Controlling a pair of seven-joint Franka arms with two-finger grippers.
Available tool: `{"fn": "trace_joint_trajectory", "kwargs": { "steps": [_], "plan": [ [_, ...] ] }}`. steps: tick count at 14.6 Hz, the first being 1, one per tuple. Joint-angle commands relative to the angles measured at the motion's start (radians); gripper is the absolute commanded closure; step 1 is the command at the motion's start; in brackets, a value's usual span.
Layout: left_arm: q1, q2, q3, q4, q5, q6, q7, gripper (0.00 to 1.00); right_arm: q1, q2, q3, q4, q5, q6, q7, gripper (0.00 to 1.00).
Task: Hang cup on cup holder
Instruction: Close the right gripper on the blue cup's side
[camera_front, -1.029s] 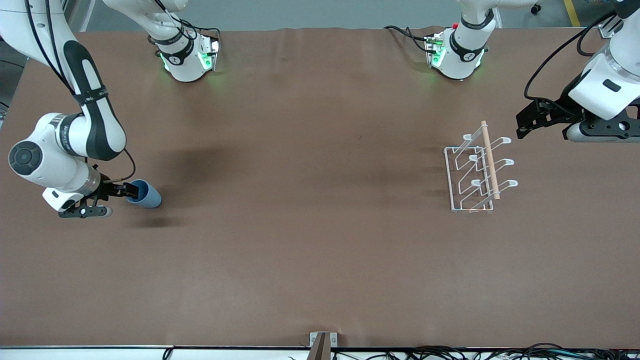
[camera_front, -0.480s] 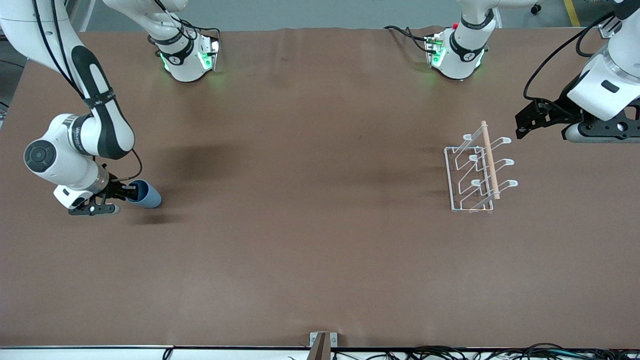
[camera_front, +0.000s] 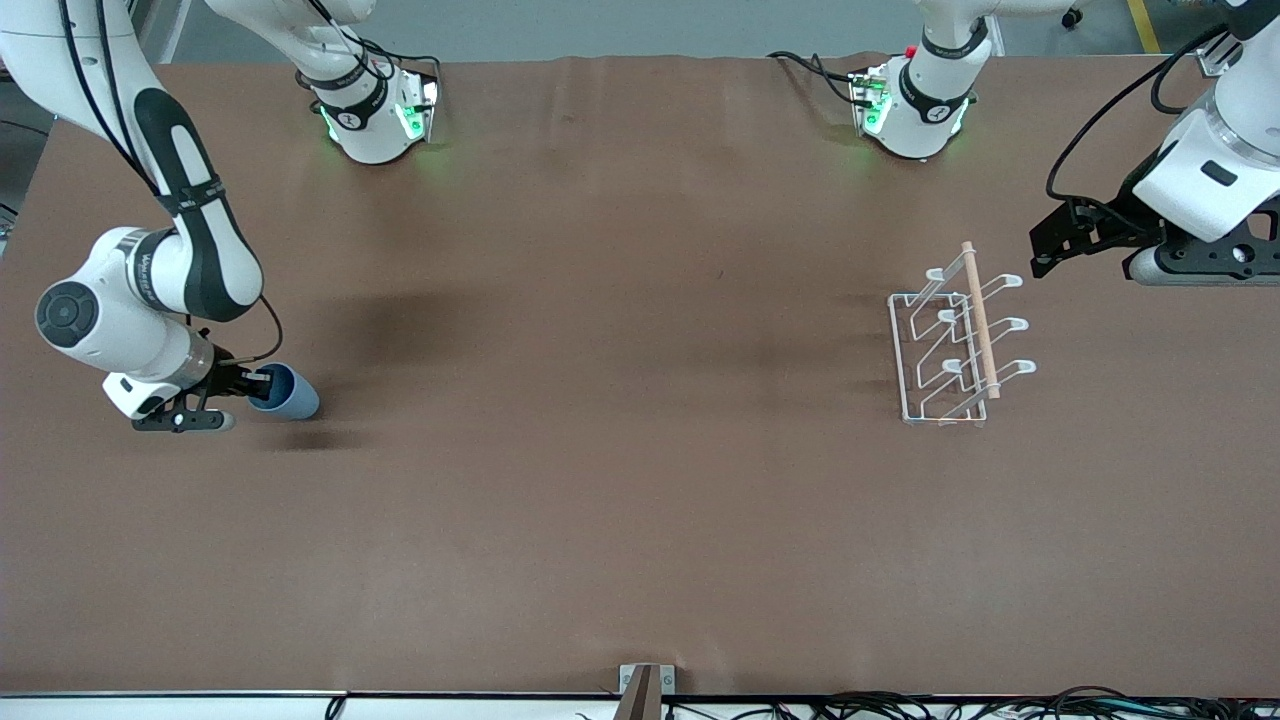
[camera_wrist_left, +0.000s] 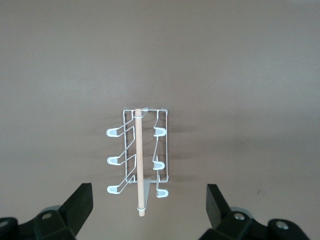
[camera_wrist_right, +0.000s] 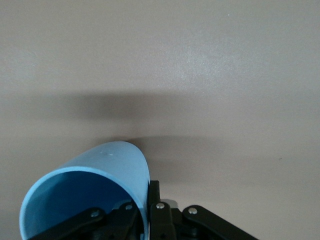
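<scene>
The light-blue cup (camera_front: 287, 392) stands upright near the right arm's end of the table. My right gripper (camera_front: 256, 385) is shut on the cup's rim, one finger inside and one outside; the right wrist view shows the cup (camera_wrist_right: 95, 185) pinched at its wall. The white wire cup holder (camera_front: 955, 340) with a wooden dowel stands toward the left arm's end. My left gripper (camera_front: 1045, 247) is open and empty, raised just beside the rack; the rack (camera_wrist_left: 140, 157) shows between its fingers in the left wrist view.
The two arm bases (camera_front: 375, 110) stand along the table's edge farthest from the front camera. A small metal bracket (camera_front: 645, 680) sits at the table's nearest edge. The brown tabletop (camera_front: 620, 450) lies between cup and rack.
My right arm lowered slightly and its gripper closed on the cup. The left arm has not moved.
</scene>
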Motion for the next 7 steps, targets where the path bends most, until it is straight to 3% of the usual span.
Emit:
{"fn": "trace_joint_trajectory", "kwargs": {
  "steps": [1,3,5,7],
  "plan": [
    [0.001,-0.003,0.000,0.001,0.006,0.003,0.010,0.00,-0.023,-0.044,0.010,0.095,0.026,-0.155,-0.007,1.00],
    [0.001,-0.003,0.000,0.002,0.005,0.003,0.010,0.00,-0.035,-0.065,0.008,0.182,0.087,-0.290,-0.005,1.00],
    [0.001,-0.003,0.000,0.002,0.005,0.003,0.010,0.00,-0.035,-0.081,0.007,0.249,0.208,-0.414,0.001,1.00],
    [-0.001,-0.003,-0.001,0.002,0.006,0.004,0.032,0.00,-0.032,-0.104,0.010,0.264,0.306,-0.490,-0.002,1.00]
  ]
}}
